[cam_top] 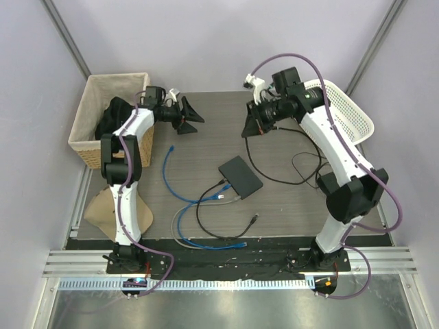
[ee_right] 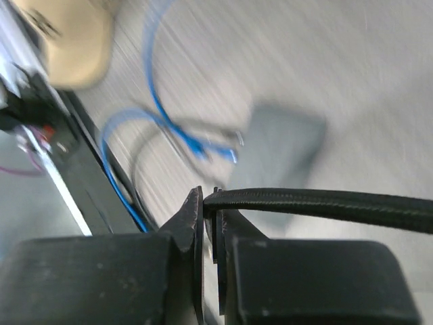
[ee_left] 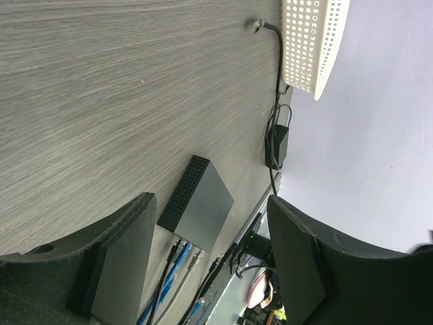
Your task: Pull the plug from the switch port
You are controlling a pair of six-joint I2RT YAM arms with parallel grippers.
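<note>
The switch (cam_top: pixel 240 177), a flat black box, lies at the table's middle. It also shows in the left wrist view (ee_left: pixel 199 203) and, blurred, in the right wrist view (ee_right: pixel 281 145). Black, blue and grey plugs (cam_top: pixel 222 192) sit along its near-left edge (ee_left: pixel 177 252). My left gripper (cam_top: pixel 192 120) hangs open and empty at the far left, well away from the switch (ee_left: pixel 210 203). My right gripper (cam_top: pixel 250 127) is shut, above the table beyond the switch (ee_right: pixel 208 196). A black ribbed strip (ee_right: pixel 318 203) meets its tips; I cannot tell whether it is pinched.
A black power brick (ee_left: pixel 276 145) with thin cords lies at the right, one cord end (ee_left: pixel 257 26) free on the table. A white plastic basket (cam_top: pixel 357 116) stands far right, a wicker basket (cam_top: pixel 86 130) far left. Loose blue (cam_top: pixel 168 171) and black (cam_top: pixel 233 233) cables lie nearer.
</note>
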